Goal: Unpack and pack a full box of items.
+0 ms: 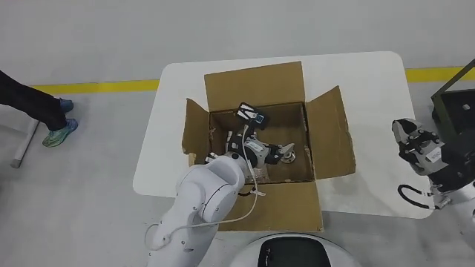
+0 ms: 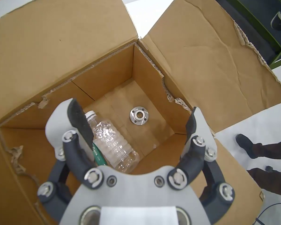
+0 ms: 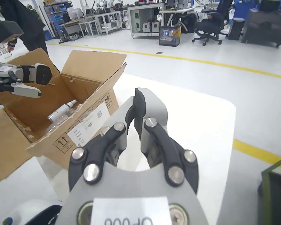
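Well, my left fingers (image 2: 78, 120) are spread wide and empty above the open box (image 2: 149, 71). One pad hangs over the bottle (image 2: 112, 141) lying on the box floor, placed, I judge, to drop around it, while a metal disc (image 2: 138, 116) lies apart. My right fingers (image 3: 139, 108) are pressed together on nothing out by the desk (image 3: 189, 118) edge, probably to leave the box free.

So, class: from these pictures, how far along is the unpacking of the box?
Done: the flaps of the box are open. In hand: nothing. The open left pincer hangs over the box, and the right pincer is shut and empty at the edge of the table. Left: the bottle, the metal disc and a green-handled item lie inside, not yet lifted out.
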Available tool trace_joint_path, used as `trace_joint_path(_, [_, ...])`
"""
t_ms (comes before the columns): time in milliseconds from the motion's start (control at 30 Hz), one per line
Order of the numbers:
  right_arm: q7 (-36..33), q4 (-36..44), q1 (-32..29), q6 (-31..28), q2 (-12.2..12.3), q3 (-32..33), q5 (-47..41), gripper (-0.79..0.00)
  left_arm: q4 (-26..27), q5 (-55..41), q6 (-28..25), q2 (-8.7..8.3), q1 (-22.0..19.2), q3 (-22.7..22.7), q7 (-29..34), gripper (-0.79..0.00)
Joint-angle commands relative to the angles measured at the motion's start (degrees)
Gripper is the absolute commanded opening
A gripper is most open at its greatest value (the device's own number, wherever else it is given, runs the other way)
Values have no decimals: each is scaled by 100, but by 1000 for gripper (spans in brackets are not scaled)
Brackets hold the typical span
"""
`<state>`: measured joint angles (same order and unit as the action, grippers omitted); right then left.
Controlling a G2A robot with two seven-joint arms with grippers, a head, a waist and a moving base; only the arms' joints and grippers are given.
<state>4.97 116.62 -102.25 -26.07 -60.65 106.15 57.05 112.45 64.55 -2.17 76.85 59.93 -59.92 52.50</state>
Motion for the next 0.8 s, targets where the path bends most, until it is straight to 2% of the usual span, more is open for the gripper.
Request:
trace_joint_path(0, [151, -57, -45, -60, -5, 41, 33, -785, 0, 0, 0, 0, 0, 0, 0, 0])
trace_joint_path(533, [151, -57, -45, -60, -5, 41, 33, -785, 0, 0, 0, 0, 0, 0, 0, 0])
trace_joint_path(700, [24, 378, 28, 253, 0, 139, 799, -785, 0, 0, 0, 0, 0, 0, 0, 0])
trace_joint_path(767, [34, 424, 50, 439, -13, 151, 841, -785, 0, 0, 0, 0, 0, 0, 0, 0])
